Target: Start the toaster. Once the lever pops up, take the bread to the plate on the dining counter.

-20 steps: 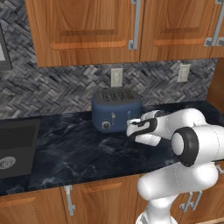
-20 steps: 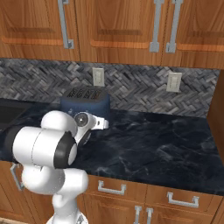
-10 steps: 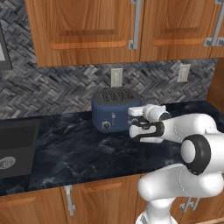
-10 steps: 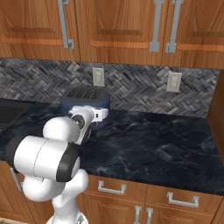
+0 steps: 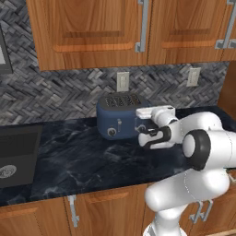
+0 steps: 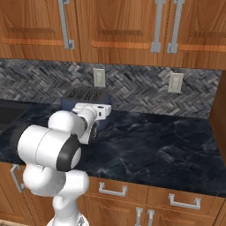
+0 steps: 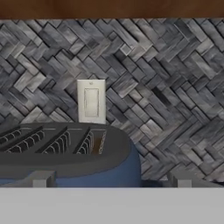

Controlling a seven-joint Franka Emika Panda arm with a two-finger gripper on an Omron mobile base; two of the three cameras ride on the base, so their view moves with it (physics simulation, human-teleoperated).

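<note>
Toaster (image 5: 119,120) sits at back edge of counter (image 5: 83,161), against herringbone wall, under light switch (image 7: 91,102). Bread (image 7: 99,143) shows as thin brown edge in rightmost slot in hand view. Gripper (image 5: 144,132) at toaster's front right, jaws spread wide, holding nothing. Step in hand, by my reading: lever (image 5: 119,124) already pressed, hand raised to get ready for bread. Advice: keep hand up and clear of lever, wait for it to pop up, then go for bread in slot; avoid nudging toaster body sideways.
</note>
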